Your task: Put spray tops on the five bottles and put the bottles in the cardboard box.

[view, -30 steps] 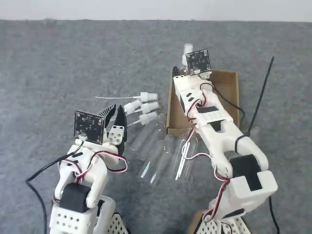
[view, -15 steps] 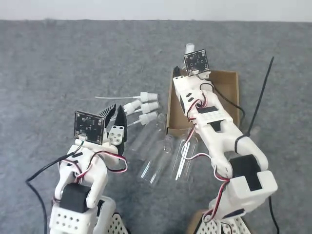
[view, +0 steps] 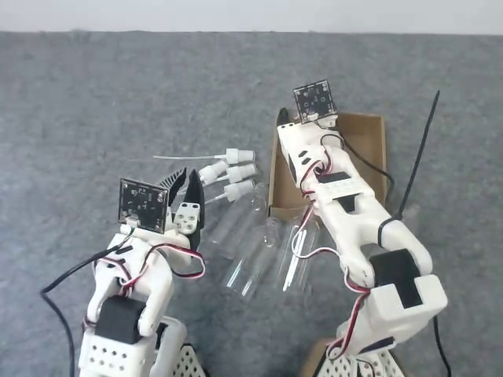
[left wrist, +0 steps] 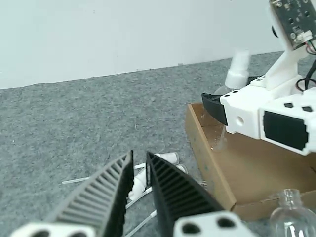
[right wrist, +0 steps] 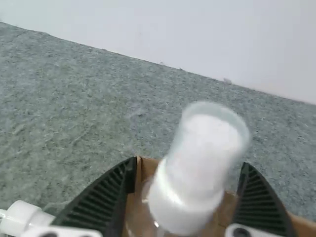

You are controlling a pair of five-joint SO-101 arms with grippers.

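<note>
My right gripper [right wrist: 189, 164] is opening around a clear bottle [right wrist: 197, 148] that carries a white spray top, with a black finger on each side of it. The left wrist view shows that bottle [left wrist: 238, 68] tilted over the far end of the cardboard box [left wrist: 207, 158]. My left gripper [view: 189, 176] hovers near three loose spray tops [view: 236, 171], its fingers a narrow gap apart with nothing between them. Three uncapped clear bottles [view: 255, 255] lie on the table between the arms.
The open cardboard box [view: 369, 133] sits under the right arm's wrist. A thin dip tube [view: 174, 158] runs left from the farthest spray top. A black cable [view: 420, 153] runs past the box on the right. Grey carpet stretches bare to the left and far side.
The right wrist has turned slightly, and its camera board now hides the bottle's spray top in the high view. The left arm has not moved.
</note>
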